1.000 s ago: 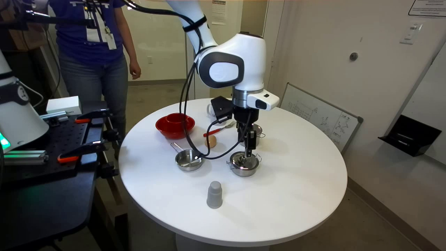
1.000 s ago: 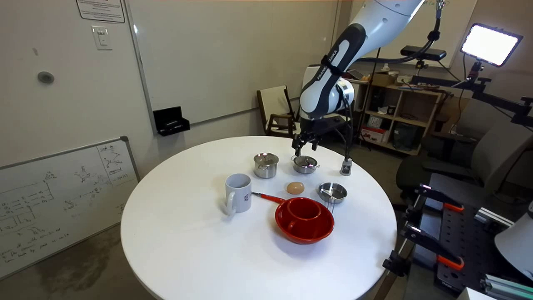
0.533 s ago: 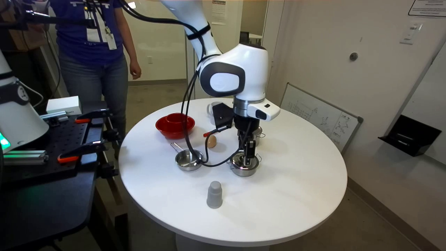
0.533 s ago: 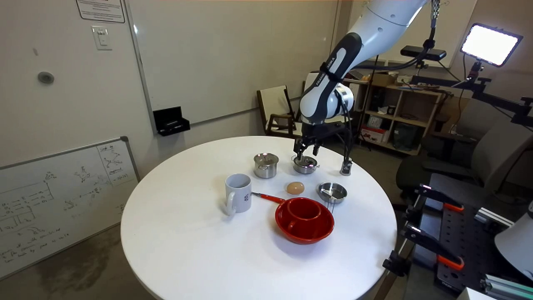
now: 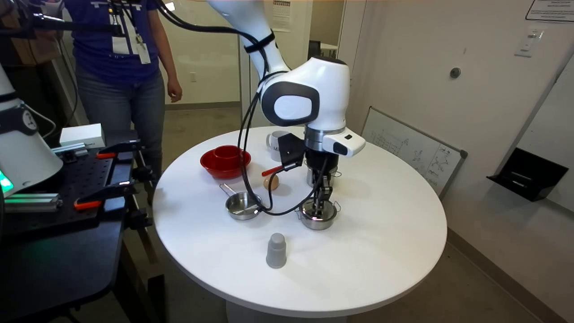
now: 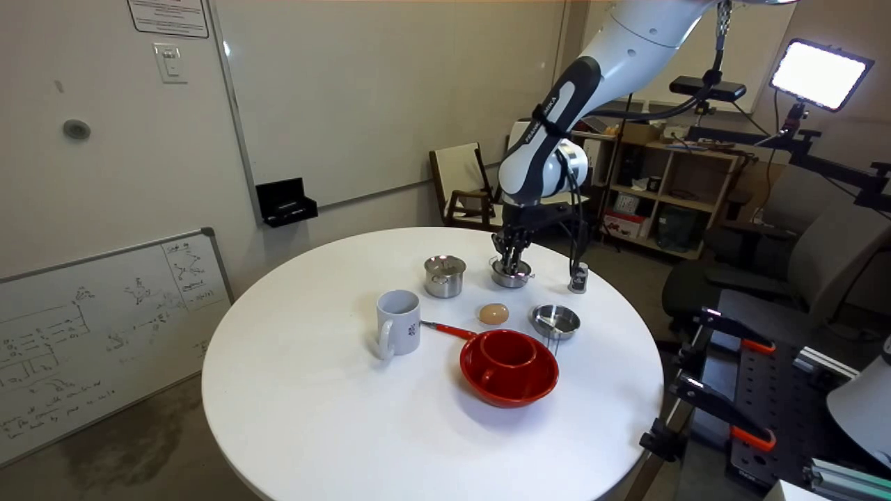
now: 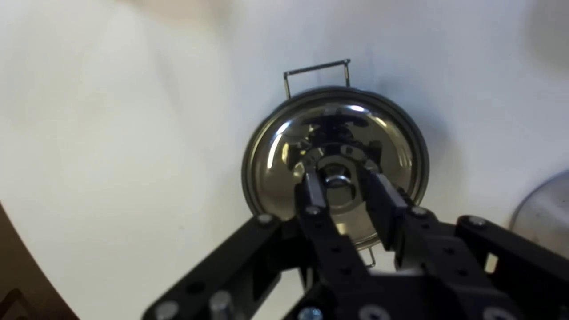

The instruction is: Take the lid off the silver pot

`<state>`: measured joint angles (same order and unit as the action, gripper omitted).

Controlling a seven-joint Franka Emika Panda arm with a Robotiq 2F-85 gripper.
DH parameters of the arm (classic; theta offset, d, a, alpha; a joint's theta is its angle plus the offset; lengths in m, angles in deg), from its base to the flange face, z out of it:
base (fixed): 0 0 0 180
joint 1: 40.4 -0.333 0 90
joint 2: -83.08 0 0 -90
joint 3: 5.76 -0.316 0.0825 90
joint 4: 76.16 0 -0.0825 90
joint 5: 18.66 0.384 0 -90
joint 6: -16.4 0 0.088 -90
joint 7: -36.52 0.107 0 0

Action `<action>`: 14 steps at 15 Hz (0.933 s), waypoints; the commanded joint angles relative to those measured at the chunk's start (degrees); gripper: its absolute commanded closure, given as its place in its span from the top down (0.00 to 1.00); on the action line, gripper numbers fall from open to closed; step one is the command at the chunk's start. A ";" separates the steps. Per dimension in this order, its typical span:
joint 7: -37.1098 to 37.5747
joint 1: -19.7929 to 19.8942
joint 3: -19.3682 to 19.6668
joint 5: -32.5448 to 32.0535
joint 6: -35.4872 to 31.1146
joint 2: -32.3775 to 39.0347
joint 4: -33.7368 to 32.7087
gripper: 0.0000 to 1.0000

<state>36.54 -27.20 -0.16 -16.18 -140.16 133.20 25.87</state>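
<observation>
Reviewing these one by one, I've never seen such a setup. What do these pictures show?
The machine is a single white robot arm ending in black jaws. Both exterior views are shot from outside it, from different places; the wrist view looks down from just above the jaws. On the round white table are a low silver pot under its lid, a taller silver pot, a silver pan, a grey tapered object, a white mug, a brown egg, a red-handled utensil, and a red bowl with a red cup inside. The jaws stand on either side of the lid's knob; whether they grip it, I cannot tell.
</observation>
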 commanded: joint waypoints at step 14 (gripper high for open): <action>0.69 -1.07 0.82 0.31 -1.11 -5.68 3.88 0.05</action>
<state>36.58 -27.15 -0.15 -15.99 -140.53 131.85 25.85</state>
